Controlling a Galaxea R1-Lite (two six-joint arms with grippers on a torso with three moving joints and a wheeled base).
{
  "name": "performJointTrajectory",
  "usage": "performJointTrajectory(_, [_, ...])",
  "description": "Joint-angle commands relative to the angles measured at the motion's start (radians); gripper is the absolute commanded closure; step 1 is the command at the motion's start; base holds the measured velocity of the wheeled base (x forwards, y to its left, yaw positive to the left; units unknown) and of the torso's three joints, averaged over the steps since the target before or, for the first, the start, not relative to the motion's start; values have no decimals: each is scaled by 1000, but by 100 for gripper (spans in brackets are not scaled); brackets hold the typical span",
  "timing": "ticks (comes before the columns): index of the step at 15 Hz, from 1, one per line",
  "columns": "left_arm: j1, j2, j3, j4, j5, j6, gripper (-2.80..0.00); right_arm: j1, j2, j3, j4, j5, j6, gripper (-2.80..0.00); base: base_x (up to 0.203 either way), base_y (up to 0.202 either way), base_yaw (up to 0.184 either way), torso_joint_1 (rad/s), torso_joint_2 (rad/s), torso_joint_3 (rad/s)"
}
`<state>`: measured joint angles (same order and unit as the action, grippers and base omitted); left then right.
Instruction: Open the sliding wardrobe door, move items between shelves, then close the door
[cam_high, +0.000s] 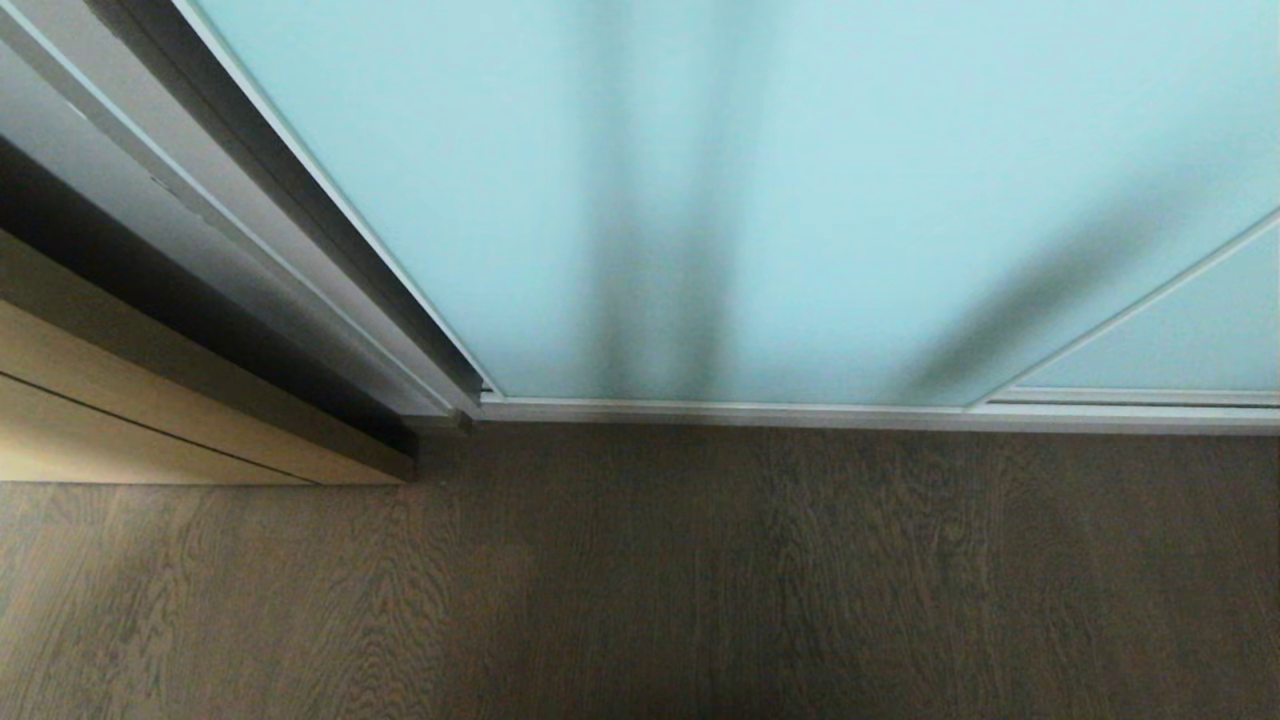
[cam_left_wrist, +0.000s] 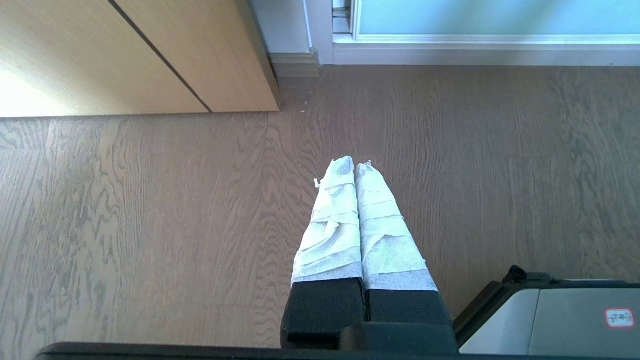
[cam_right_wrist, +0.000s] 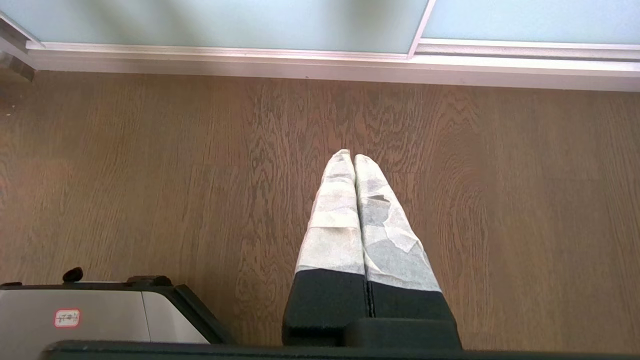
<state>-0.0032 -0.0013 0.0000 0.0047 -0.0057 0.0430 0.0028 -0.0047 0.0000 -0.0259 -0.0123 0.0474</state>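
Both grippers hang pressed together over bare floor, the wardrobe shut ahead of them.

The sliding wardrobe door (cam_high: 800, 200), frosted blue-green in its thin pale frame, stands closed beyond both sets of fingertips, a second panel (cam_high: 1190, 340) overlapping it further right. The wood floor (cam_high: 640, 580) runs under both arms. A light wood door (cam_left_wrist: 125, 55) sits ahead and outward of the left gripper (cam_left_wrist: 356, 165). That one's wrapped fingers are squeezed tight, nothing between them; the right gripper (cam_right_wrist: 349, 156) matches it, well short of the door's bottom rail (cam_right_wrist: 300, 62).
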Motion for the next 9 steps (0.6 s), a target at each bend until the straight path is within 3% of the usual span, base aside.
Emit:
performJointTrajectory(1, [0, 1, 1, 0, 0, 0, 0, 0, 5, 0, 0, 0, 0, 0, 0, 0, 0, 0, 0, 0])
performJointTrajectory(9, [0, 1, 2, 0, 0, 0, 0, 0, 4, 0, 0, 0, -4, 0, 0, 0, 0, 0, 0, 0])
